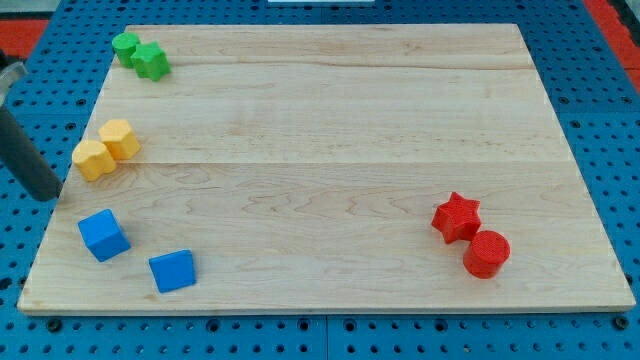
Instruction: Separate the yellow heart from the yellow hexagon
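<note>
Two yellow blocks sit touching near the board's left edge. The upper right one (120,137) looks like the yellow hexagon. The lower left one (93,160) looks like the yellow heart. My dark rod comes in from the view's left edge. My tip (47,194) rests just off the board's left edge, a little to the left of and below the yellow heart, not touching it.
A green round block (125,45) and a green star (152,62) touch at the top left corner. A blue cube (103,235) and a blue wedge-like block (172,270) lie at the bottom left. A red star (456,217) and a red cylinder (486,253) sit at the lower right of the wooden board (330,150).
</note>
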`<state>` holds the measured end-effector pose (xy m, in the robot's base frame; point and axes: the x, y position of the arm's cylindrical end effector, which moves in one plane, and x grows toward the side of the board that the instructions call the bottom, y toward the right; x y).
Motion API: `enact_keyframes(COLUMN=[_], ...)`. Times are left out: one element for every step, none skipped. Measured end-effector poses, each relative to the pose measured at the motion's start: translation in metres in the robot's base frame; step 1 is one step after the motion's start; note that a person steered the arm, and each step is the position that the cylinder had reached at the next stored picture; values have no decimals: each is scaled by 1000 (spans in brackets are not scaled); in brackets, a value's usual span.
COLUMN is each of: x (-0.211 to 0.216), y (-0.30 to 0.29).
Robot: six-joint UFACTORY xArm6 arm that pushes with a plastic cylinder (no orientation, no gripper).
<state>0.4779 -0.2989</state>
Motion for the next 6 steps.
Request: enact_keyframes(x=[-50,-81,-97,-132,-117,-84], y=[52,56,-4,54,63,54])
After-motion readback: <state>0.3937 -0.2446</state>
